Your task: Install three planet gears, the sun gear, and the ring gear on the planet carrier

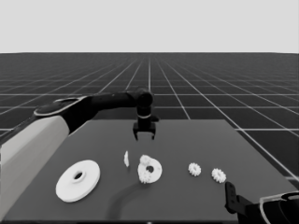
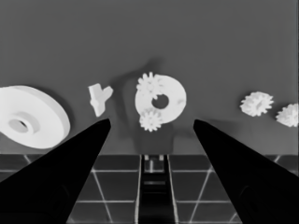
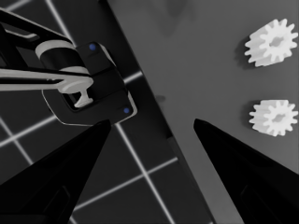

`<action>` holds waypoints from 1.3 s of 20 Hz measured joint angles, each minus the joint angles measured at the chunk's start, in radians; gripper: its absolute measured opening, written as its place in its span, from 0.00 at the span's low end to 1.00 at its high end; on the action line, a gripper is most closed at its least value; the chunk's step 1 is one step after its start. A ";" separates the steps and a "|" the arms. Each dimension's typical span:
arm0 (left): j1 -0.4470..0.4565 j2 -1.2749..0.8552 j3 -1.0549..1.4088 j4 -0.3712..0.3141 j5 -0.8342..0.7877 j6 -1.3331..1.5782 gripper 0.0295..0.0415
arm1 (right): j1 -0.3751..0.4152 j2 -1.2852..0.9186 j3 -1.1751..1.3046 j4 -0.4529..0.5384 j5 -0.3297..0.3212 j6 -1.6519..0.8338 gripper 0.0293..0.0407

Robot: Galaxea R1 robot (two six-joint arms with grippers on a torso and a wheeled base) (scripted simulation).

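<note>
Left hand (image 1: 144, 136) hangs over the table (image 1: 187, 205) just past the smaller round part (image 1: 150, 170), at its 12 o'clock, fingers spread wide and holding nothing. Two planet gears (image 2: 150, 85) already sit on that part. Two more gears (image 1: 195, 169) lie loose at its 3 o'clock. The larger round part (image 1: 77, 180) is at 9 o'clock, with a thin white piece (image 1: 126, 158) in between. Right hand (image 3: 149, 135) is parked at the table's near right corner, open and empty.

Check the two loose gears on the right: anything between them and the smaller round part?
Nothing visible. The two loose gears lie right of the smaller round part with bare table between. Two gears already sit on it. The left gripper hangs open above, behind it.
</note>
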 joint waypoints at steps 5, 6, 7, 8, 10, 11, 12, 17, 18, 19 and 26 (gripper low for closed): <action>-0.080 -0.658 0.845 0.219 -0.584 0.927 1.00 | 0.000 0.000 0.000 0.000 0.000 0.000 0.81; -0.101 -0.932 1.070 0.269 -0.715 1.195 0.88 | 0.000 0.000 0.000 0.000 0.000 0.000 0.81; -0.113 -1.087 1.205 0.299 -0.792 1.352 0.81 | 0.000 0.000 0.000 0.000 0.000 0.000 0.81; -0.121 -1.175 1.285 0.316 -0.838 1.445 0.77 | 0.000 0.000 0.000 0.000 0.000 0.000 0.81; -0.128 -1.255 1.359 0.332 -0.880 1.531 0.75 | 0.000 0.000 0.000 0.000 0.000 0.000 0.81; -0.130 -1.271 1.375 0.336 -0.889 1.550 0.75 | 0.000 0.000 0.000 0.000 0.000 0.000 0.81; -0.131 -1.281 1.385 0.338 -0.895 1.561 0.75 | 0.000 0.000 0.000 0.000 0.000 0.000 0.81; -0.132 -1.294 1.397 0.341 -0.902 1.576 0.75 | 0.576 0.537 -0.702 0.697 -0.370 0.749 0.82; -0.132 -1.294 1.397 0.341 -0.902 1.576 0.75 | 0.578 0.574 -0.781 0.709 -0.385 0.766 0.81; -0.132 -1.294 1.397 0.341 -0.903 1.577 0.75 | 0.579 0.598 -0.830 0.716 -0.394 0.774 0.81; -0.132 -1.295 1.398 0.341 -0.903 1.577 0.75 | 0.238 0.664 -0.981 0.420 -0.243 0.754 0.81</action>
